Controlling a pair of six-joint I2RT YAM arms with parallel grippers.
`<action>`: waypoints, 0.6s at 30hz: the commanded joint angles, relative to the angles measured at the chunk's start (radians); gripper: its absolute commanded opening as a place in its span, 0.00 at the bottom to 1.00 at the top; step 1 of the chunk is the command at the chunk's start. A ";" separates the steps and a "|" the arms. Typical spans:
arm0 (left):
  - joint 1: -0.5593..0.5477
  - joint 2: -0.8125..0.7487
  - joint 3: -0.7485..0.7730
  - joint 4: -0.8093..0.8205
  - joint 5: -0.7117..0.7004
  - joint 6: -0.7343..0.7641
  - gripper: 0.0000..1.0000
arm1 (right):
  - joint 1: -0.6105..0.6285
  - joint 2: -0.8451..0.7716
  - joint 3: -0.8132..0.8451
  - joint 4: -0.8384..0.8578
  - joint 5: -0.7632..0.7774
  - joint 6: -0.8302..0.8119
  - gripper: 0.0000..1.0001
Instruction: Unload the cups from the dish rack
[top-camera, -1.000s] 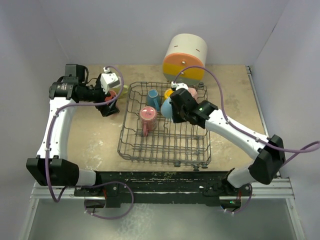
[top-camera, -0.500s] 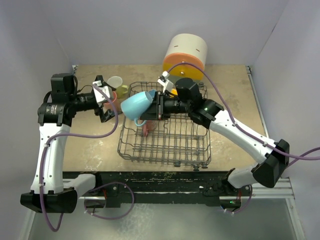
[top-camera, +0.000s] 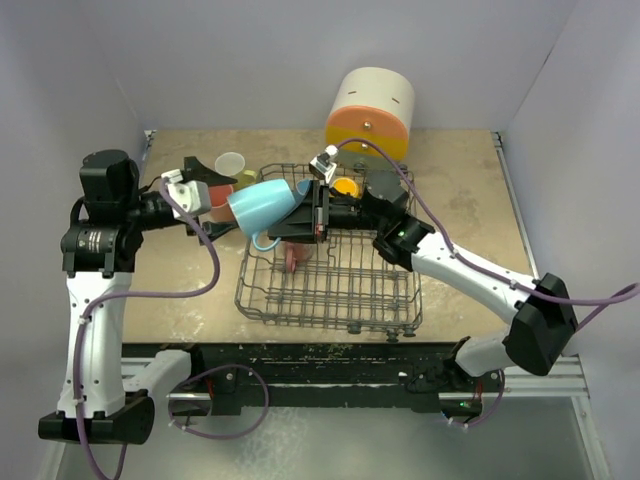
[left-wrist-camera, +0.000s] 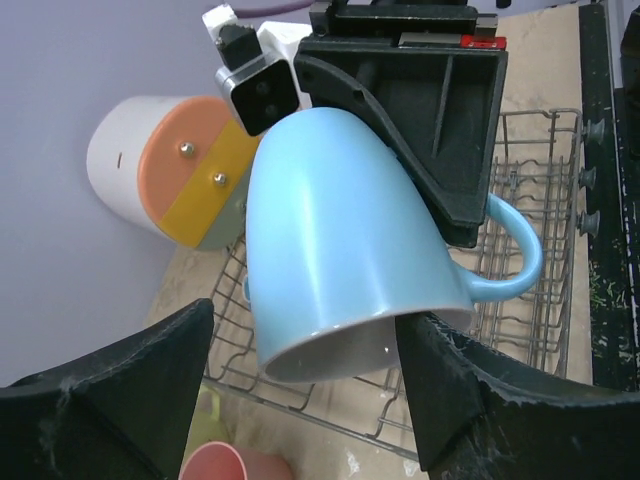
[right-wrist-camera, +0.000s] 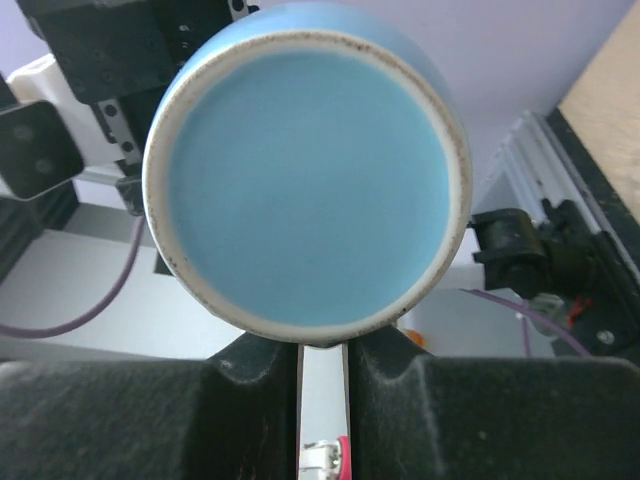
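A light blue cup (top-camera: 262, 205) lies on its side in the air above the left edge of the dish rack (top-camera: 330, 292). My right gripper (top-camera: 306, 210) is shut on it at the handle side, and the cup's base (right-wrist-camera: 305, 185) fills the right wrist view. My left gripper (left-wrist-camera: 310, 400) is open, its fingers (left-wrist-camera: 130, 390) on either side of the cup's mouth (left-wrist-camera: 350, 355); the right-hand finger is at the rim and the left-hand one stands apart. In the rack are a pink cup (top-camera: 293, 258) and a yellow cup (top-camera: 345, 187).
Two cups stand on the table left of the rack: a red-pink one (top-camera: 221, 195) and a lime one (top-camera: 245, 180). A big cream-orange cylinder (top-camera: 370, 112) stands behind the rack. White walls close in the table.
My right arm lifted the blue cup out of the rack and carried it left, turned on its side. My left gripper swung round to face the cup's mouth, and its jaws narrowed a little.
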 joint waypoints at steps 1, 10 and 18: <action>-0.002 -0.022 0.027 0.191 0.105 -0.200 0.71 | 0.002 -0.025 -0.015 0.429 -0.036 0.197 0.00; -0.002 -0.035 -0.043 0.403 0.101 -0.413 0.28 | 0.054 0.027 0.041 0.507 -0.005 0.255 0.00; -0.002 -0.022 -0.088 0.420 -0.044 -0.449 0.00 | 0.064 0.076 0.049 0.520 -0.020 0.284 0.35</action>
